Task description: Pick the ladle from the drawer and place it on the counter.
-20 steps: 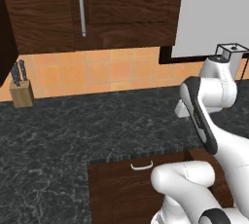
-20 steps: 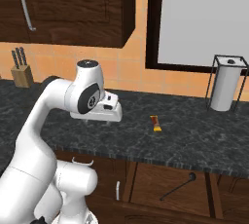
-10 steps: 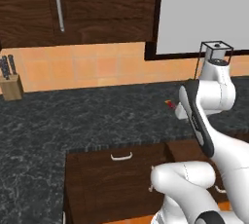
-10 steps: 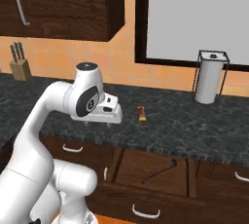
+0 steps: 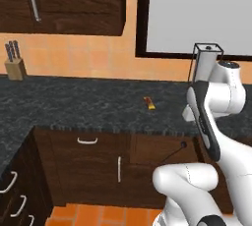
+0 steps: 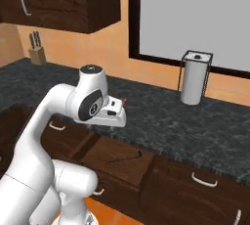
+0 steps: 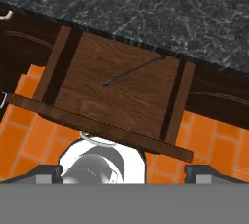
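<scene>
Inside the open drawer point(image 7: 121, 89) below the bench point(image 7: 160, 4), the ladle point(image 7: 131, 71) lies diagonally, and the fingers point(image 6: 100, 125), spread wide and empty, might pinch askew and skid off its very thin handle.

One ladle point(image 7: 131, 72), one open drawer point(image 7: 121, 89), one knife block point(image 5: 15, 68), one towel holder point(image 6: 195, 78).

Whole scene shifted with the driving base, open drawer point(image 6: 119, 156) and ladle point(image 7: 131, 71) now below the arm.
</scene>
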Controlling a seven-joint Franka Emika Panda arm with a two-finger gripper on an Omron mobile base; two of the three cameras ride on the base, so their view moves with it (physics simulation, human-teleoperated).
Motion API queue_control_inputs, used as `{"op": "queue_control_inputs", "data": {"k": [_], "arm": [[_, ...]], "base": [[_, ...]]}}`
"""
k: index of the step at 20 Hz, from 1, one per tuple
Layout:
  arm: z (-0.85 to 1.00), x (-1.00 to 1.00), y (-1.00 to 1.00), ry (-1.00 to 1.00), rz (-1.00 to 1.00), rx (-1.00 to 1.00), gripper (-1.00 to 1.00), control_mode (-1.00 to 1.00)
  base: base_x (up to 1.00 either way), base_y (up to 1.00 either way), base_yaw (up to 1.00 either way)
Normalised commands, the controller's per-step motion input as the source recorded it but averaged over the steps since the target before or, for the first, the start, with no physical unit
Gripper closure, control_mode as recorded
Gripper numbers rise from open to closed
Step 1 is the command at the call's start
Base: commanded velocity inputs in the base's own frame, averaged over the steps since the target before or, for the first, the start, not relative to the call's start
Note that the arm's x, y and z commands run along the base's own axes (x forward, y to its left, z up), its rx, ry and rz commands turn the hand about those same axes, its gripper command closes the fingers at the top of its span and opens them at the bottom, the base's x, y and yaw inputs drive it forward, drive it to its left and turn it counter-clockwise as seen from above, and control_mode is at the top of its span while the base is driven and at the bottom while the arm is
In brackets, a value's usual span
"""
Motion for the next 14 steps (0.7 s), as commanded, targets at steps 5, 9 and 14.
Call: {"op": "queue_control_inputs", "data": {"k": [5, 9, 14], "arm": [[0.00, 0.00, 0.00, 0.00, 0.00, 0.00, -1.00, 1.00], [0.00, 0.00, 0.00, 0.00, 0.00, 0.00, -1.00, 1.00], [0.00, 0.00, 0.00, 0.00, 0.00, 0.00, -1.00, 1.00]], "base": [[-0.87, -0.96, 0.58], [-0.12, -0.96, 0.61], [-0.34, -0.80, 0.69]]}}
